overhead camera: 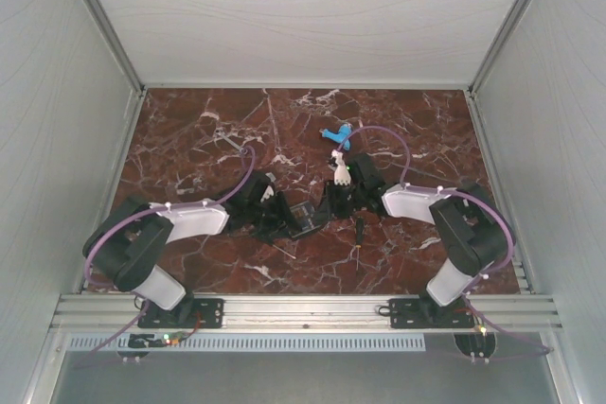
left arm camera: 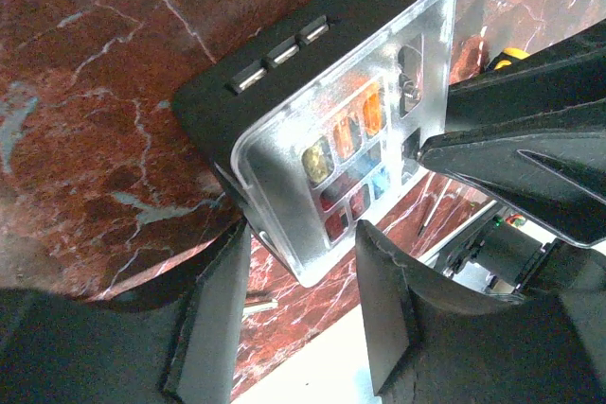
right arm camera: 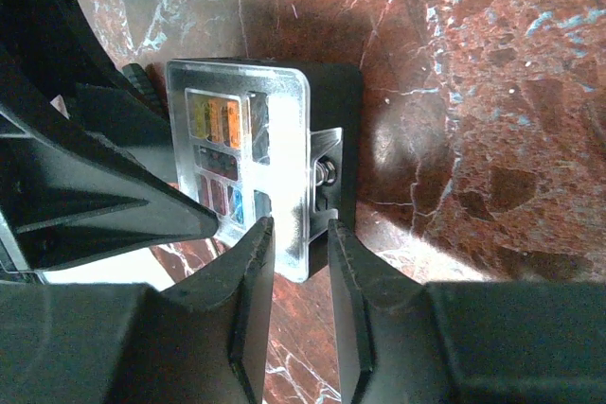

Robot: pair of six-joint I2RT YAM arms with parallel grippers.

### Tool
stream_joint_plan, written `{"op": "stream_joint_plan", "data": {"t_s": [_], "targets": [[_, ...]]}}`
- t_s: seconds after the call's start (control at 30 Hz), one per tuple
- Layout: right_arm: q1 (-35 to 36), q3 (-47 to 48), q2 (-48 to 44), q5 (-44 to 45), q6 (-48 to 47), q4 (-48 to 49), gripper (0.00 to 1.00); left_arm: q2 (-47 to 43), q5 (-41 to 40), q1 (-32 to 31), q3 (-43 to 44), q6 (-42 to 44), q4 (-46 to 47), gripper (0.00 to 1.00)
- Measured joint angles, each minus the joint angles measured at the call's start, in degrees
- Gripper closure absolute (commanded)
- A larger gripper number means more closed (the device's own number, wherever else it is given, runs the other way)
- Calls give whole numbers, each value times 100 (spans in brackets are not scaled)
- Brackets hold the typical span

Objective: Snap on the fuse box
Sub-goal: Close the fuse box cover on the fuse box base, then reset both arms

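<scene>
One fuse box (left arm camera: 284, 92), tilted near the middle of the table's (overhead camera: 189, 139) near edge, is clasped at a corner by the left gripper (left arm camera: 303, 238) and pinched narrowly across its thickness by the right gripper (right arm camera: 299, 232) opposite.

Black square plastic fuse box (left arm camera: 284, 73): matte black body. Clear square plastic lid (left arm camera: 431, 26): frosted at the rim. Tiny fuses (left arm camera: 346, 134) beneath: yellow, orange, red, blue. Polished marble tabletop (overhead camera: 189, 139): dark red-brown, veined white and pale grey in irregular streaks. Left claw (left arm camera: 303, 262) and right claw (right arm camera: 298, 234): black. Small blue plastic piece (overhead camera: 336, 132): bright blue. Arm cables (overhead camera: 248, 163): purple.
</scene>
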Motion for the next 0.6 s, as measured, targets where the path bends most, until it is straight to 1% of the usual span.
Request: {"op": "stream_joint_plan", "data": {"t_s": [0.07,0.17,0.3,0.4,0.47,0.57,0.6], "targets": [[-68,-101,-48,-114,66,118,74,-24,-17,-9,2,15,-2,62],[-238,-275,-188,-251,122,146,67,-101,-138,-83,9,81,13,53],[-568,-385,-621,-208,129,-11,62,-433,-424,-120,0,223,-251,40],[-782,-356,-1069,-26,44,-111,61,-883,-603,-63,-11,282,-372,37],[-820,-264,-1189,31,-15,-151,60,-1139,-664,35,-11,323,-374,36],[-820,-157,-1180,17,-55,-142,57,-1215,-662,262,-9,369,-337,34],[-820,-157,-1178,13,-59,-153,55,-1196,-660,330,-9,380,-343,31]]}}
